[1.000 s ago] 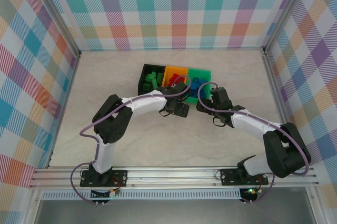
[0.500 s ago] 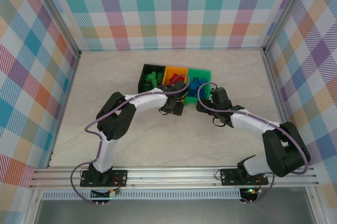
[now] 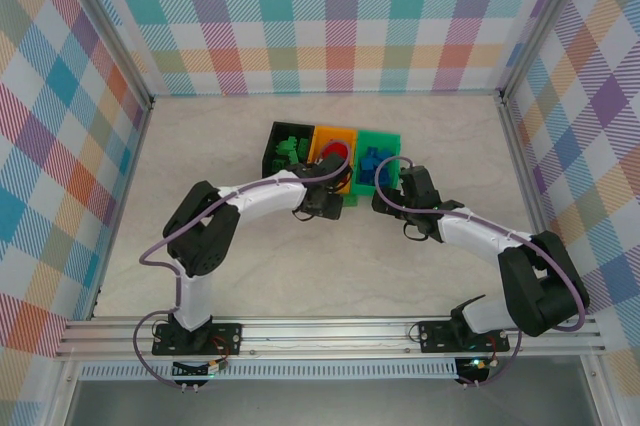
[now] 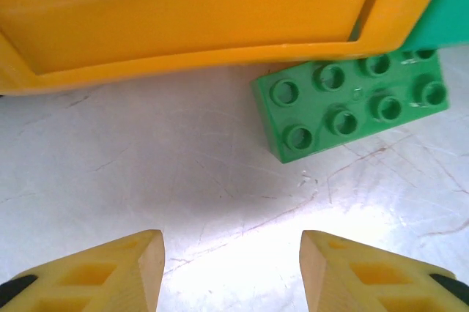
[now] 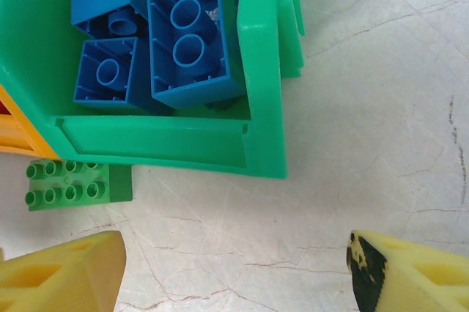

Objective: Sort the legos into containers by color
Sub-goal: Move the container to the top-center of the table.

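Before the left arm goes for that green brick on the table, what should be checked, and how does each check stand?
1. Left fingers open and empty: ok.
2. Green brick flat on the table, studs up: ok.
3. Brick centred between the left fingers: not ok, it sits off to the right in the left wrist view.
4. Space around the brick: not ok, its far edge is tucked under the orange bin rim.
5. Right fingers open, not touching the brick: ok.
6. Room left in the black bin: cannot tell.
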Motion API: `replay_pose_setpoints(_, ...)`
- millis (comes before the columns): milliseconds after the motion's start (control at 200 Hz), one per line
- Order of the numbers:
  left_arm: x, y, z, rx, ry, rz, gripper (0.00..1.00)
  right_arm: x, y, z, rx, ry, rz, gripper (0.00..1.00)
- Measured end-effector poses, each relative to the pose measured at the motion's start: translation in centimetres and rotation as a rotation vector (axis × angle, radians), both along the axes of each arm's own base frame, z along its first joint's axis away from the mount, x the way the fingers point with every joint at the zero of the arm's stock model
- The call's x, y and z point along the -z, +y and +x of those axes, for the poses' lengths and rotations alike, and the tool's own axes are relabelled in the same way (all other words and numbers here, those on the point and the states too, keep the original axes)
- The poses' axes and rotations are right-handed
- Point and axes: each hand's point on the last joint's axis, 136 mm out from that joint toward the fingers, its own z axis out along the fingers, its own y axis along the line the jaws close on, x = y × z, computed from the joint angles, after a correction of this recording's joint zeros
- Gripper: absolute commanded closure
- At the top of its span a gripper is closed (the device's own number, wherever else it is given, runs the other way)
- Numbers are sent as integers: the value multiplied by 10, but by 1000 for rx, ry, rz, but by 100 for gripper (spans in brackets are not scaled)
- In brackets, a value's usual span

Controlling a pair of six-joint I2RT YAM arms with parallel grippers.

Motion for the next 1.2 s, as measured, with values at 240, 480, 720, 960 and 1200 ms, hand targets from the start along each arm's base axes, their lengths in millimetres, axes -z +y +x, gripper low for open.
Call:
replay_pose_setpoints(240, -6, 3, 1, -14, -16, 0, 27, 0, 0, 0, 0, 0, 0, 21)
replay_pose_setpoints(480, -8, -10, 11, -17, -20, -22, 12, 3, 1, 0, -3, 6, 1, 21)
replay_pose_setpoints(720, 9, -29, 26, -33, 0, -41, 11, 3, 1, 0, -2, 6, 0, 21)
replay_pose_setpoints(960, 16, -40, 41, -66, 7, -63, 10, 3, 1, 0, -2, 6, 0, 21)
replay_pose_setpoints(1200, 19, -52, 51, -68, 23, -92, 10, 3, 1, 0, -2, 6, 0, 21)
